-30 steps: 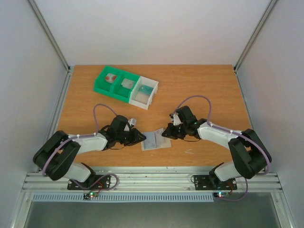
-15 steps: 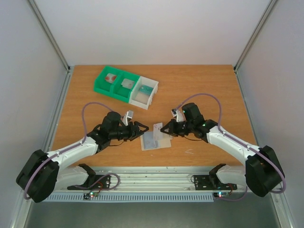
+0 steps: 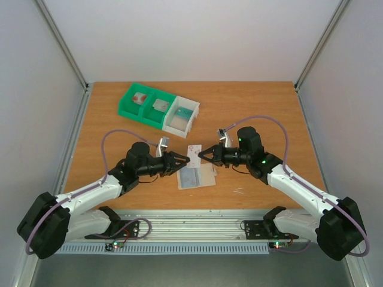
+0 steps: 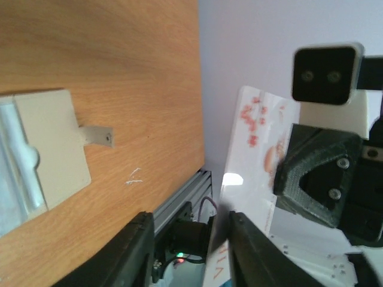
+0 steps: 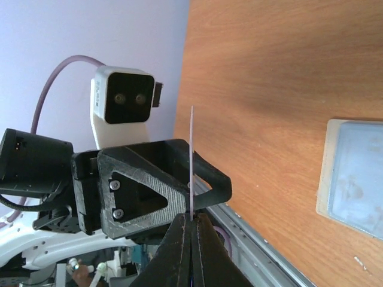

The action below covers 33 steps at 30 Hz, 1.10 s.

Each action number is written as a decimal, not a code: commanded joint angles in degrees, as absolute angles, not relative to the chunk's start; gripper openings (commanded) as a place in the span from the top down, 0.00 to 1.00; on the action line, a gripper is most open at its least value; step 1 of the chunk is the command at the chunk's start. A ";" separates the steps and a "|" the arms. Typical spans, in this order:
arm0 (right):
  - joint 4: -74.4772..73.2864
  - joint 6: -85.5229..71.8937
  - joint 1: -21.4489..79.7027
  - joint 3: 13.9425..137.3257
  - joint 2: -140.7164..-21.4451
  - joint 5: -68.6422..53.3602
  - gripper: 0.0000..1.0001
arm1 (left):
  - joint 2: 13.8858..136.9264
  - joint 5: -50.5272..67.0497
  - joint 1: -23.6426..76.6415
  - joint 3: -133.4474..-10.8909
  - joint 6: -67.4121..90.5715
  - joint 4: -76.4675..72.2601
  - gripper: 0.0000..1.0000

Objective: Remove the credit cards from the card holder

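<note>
Top external view: the right gripper (image 3: 203,154) pinches the white card with red marks (image 3: 195,153) upright above the table (image 3: 269,113), between both arms. The left gripper (image 3: 181,162) is spread open just beside it, grasping nothing. The card holder (image 3: 197,177) lies flat near the middle of the near edge.

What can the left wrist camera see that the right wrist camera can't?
Only the left wrist view shows the flat face of the white card with its red marks, and the small tab on the card holder. Only the right wrist view shows that card edge-on, a thin line pinched in the shut jaws of the right gripper. Both show the card, the right gripper at it, and the card holder lying on the wooden table.
</note>
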State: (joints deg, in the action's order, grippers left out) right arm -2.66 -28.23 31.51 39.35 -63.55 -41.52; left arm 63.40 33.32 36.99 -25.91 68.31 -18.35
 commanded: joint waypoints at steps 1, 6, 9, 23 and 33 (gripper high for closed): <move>1.42 -30.71 31.82 38.46 -63.58 -43.91 0.99 | 65.04 35.09 37.59 -25.81 69.44 -27.12 0.76; -3.69 -25.02 31.80 38.73 -63.33 -44.26 0.97 | 65.37 33.93 37.61 -23.16 71.33 -31.08 1.00; -12.42 -18.14 31.72 40.83 -63.06 -43.65 0.88 | 66.01 34.81 37.60 -21.76 71.08 -34.49 1.00; -43.71 6.12 31.56 56.39 -61.25 -42.45 0.73 | 63.29 43.40 37.61 -26.01 55.00 -14.17 0.99; -51.90 11.93 31.64 63.74 -65.77 -45.52 0.73 | 60.93 52.28 37.61 -22.92 55.44 -18.36 1.00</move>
State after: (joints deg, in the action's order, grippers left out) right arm -48.03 8.54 31.24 61.78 -63.79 -42.87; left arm 63.13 47.33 37.39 -24.25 56.12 -15.57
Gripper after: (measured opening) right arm 0.264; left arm 0.006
